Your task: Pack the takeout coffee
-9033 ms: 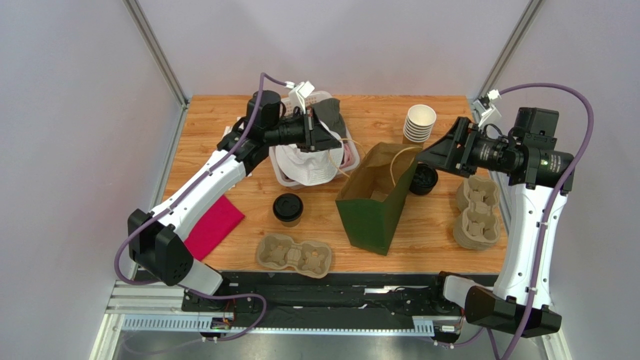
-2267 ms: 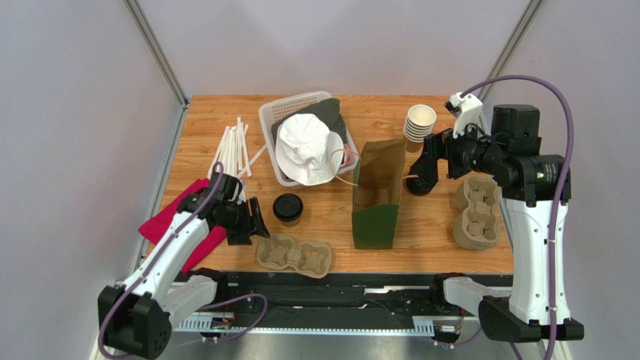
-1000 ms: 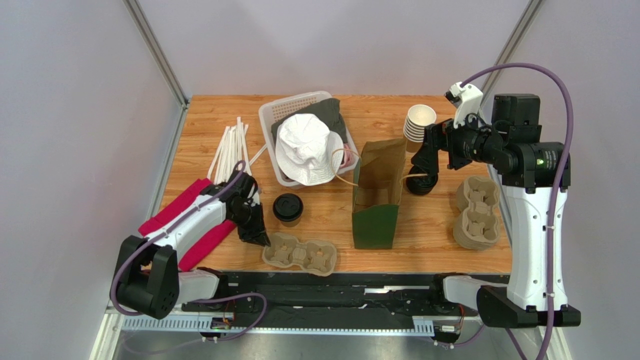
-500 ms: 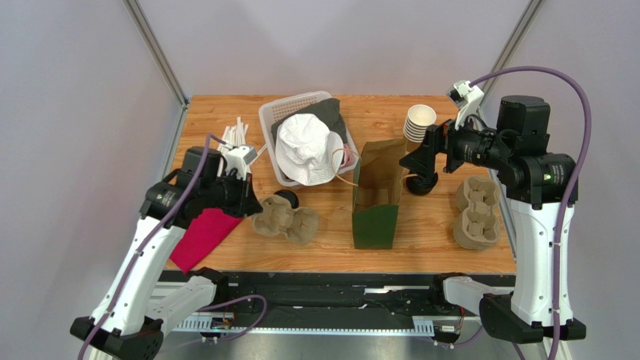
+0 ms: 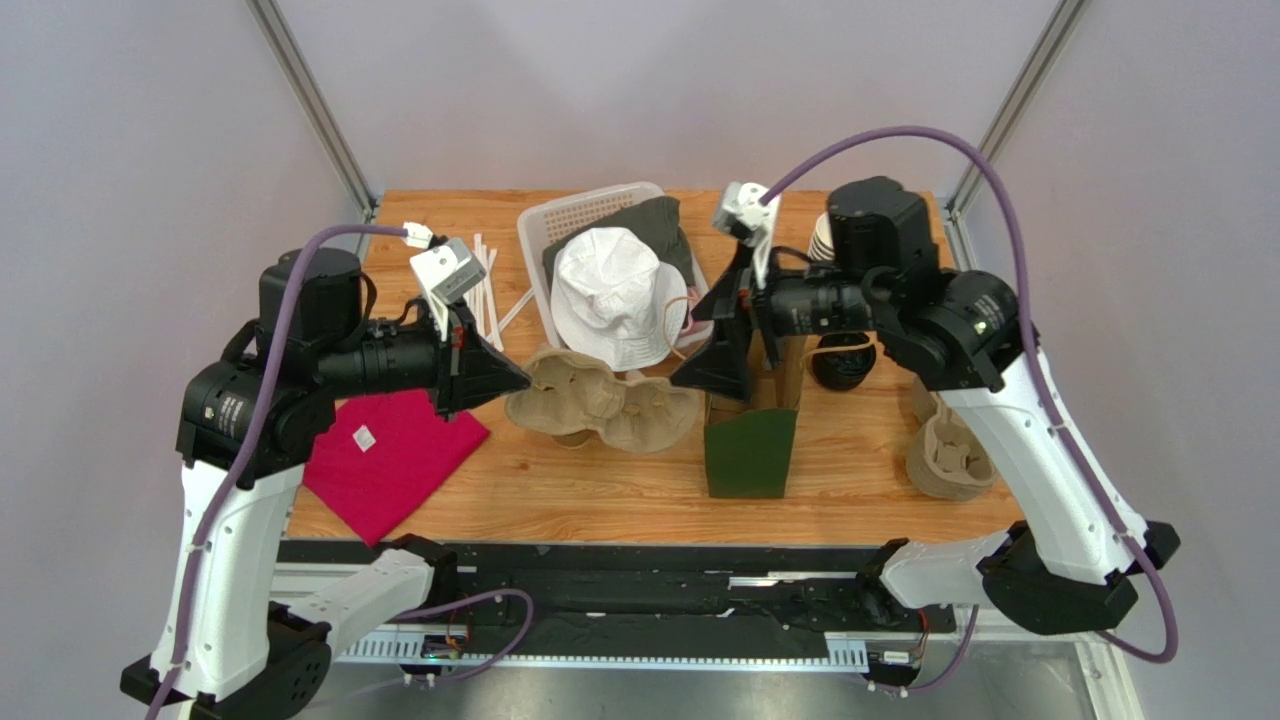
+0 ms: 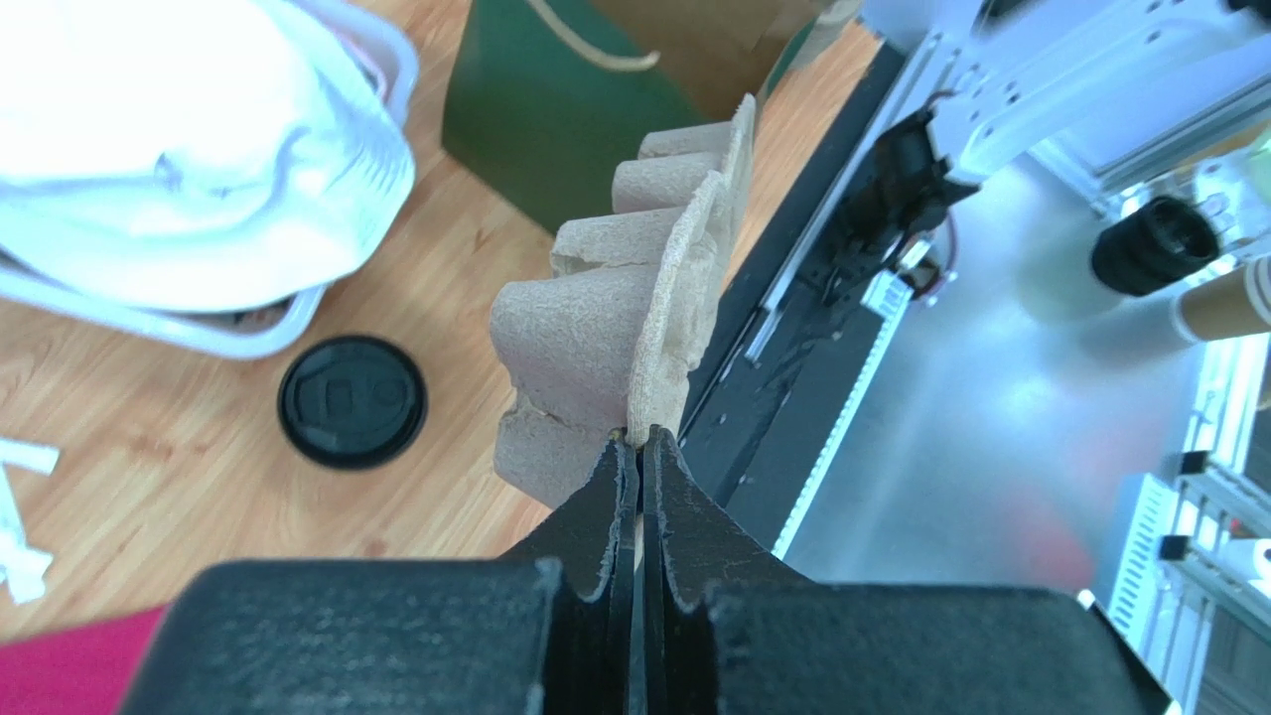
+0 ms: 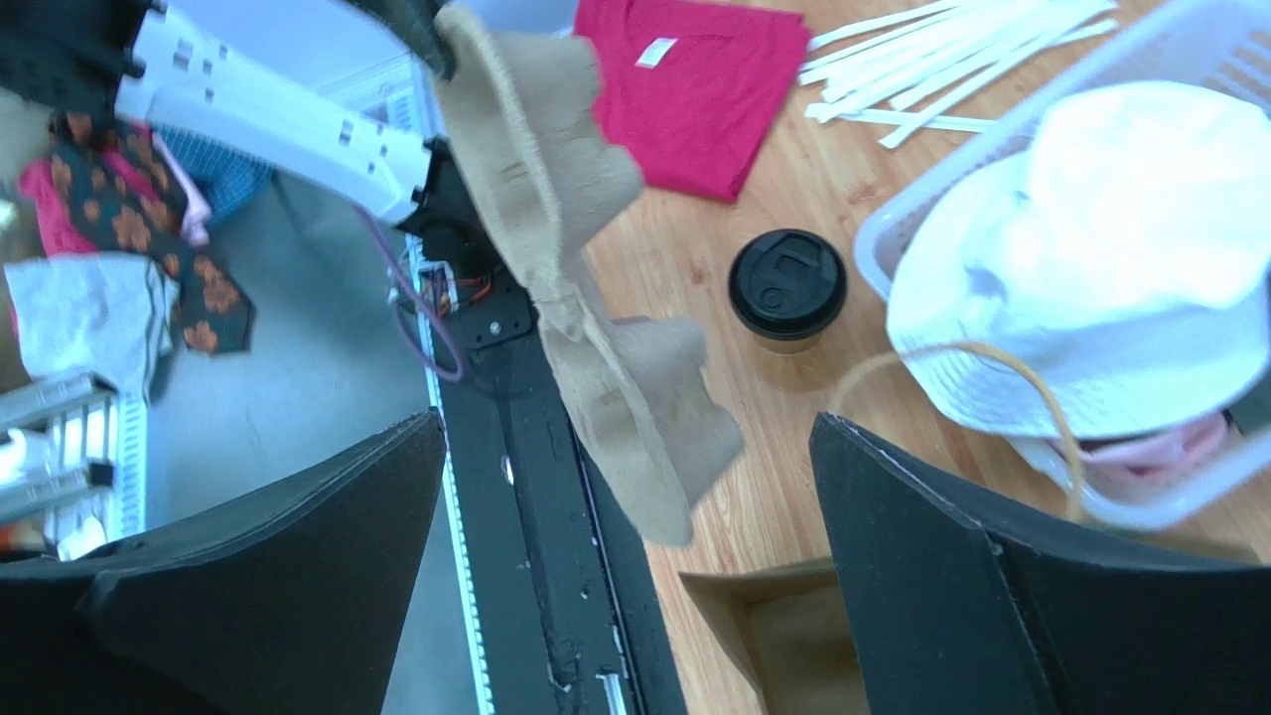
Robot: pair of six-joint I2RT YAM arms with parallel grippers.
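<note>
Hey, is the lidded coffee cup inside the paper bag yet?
No, the lidded coffee cup stands on the table, outside the paper bag.

Overhead, the pulp carrier point(image 5: 609, 405) covers the takeout coffee point(image 7: 786, 286). Beside it, the right wrist view's edge crops the paper bag point(image 7: 769, 641).

One lidded coffee cup point(image 7: 786, 286). One pulp cup carrier point(image 5: 609, 402) aloft; a carrier stack point(image 5: 944, 450) at right, count unclear. One paper bag point(image 5: 748, 450). One basket point(image 5: 583, 210). One white hat point(image 5: 613, 297). One red cloth point(image 5: 383, 450). The straws point(image 5: 489, 300): a bundle, too many to count.
</note>
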